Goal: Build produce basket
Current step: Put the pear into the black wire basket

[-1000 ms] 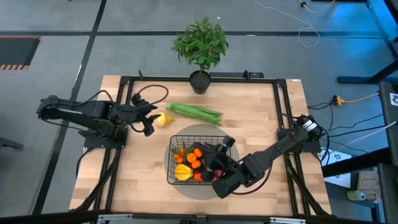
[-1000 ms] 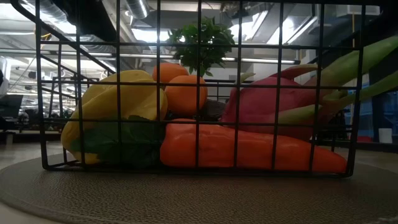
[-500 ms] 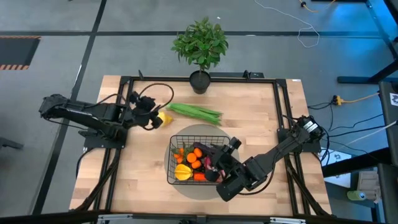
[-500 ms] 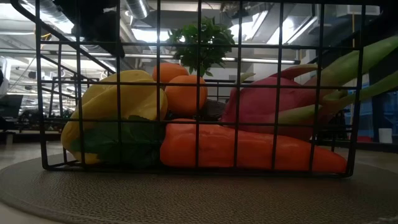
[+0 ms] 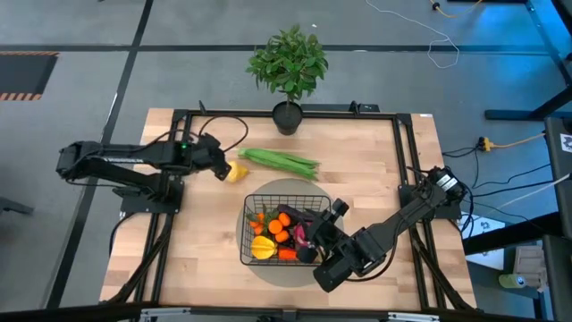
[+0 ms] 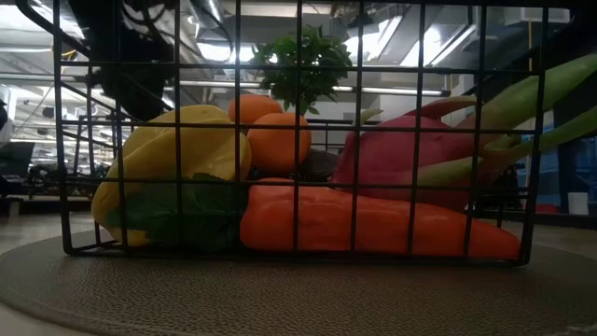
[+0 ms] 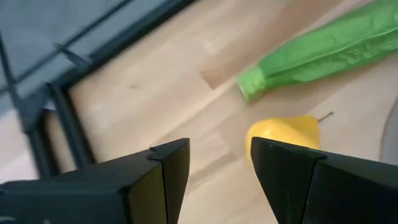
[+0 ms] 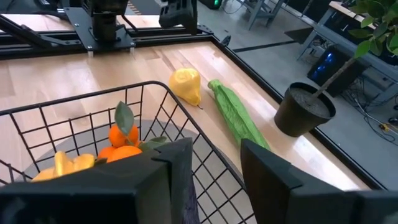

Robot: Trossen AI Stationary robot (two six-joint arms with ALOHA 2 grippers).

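The basket (image 5: 281, 226) is sitting on the round grey mat (image 5: 259, 268) at the table's (image 5: 375, 161) centre, toward 6 o'clock. Its black wire grid is open and low-sided. Inside it, oranges (image 5: 280, 226) are lying beside a yellow-orange mango (image 5: 262, 247), with a pink-purple radish (image 6: 392, 159) at the 3 o'clock side.

The lemon (image 5: 236, 172) is resting on bare wood at about 10 o'clock from the basket, well apart from it. It is smooth and rounded, with a small stem tip. The green beans (image 5: 279, 161) are lying just beside the lemon; their long axis is running from 10 o'clock to 4 o'clock in the high view.

The left gripper (image 7: 219, 168) is hovering just beside the lemon with its fingers parted partway, holding nothing. The right gripper (image 8: 208, 163) is hanging over the basket's 4 o'clock corner, fingers spread and empty.

Open wood is surrounding the lemon toward 8 o'clock. The potted plant (image 5: 288, 67) is standing at the table's 12 o'clock edge.
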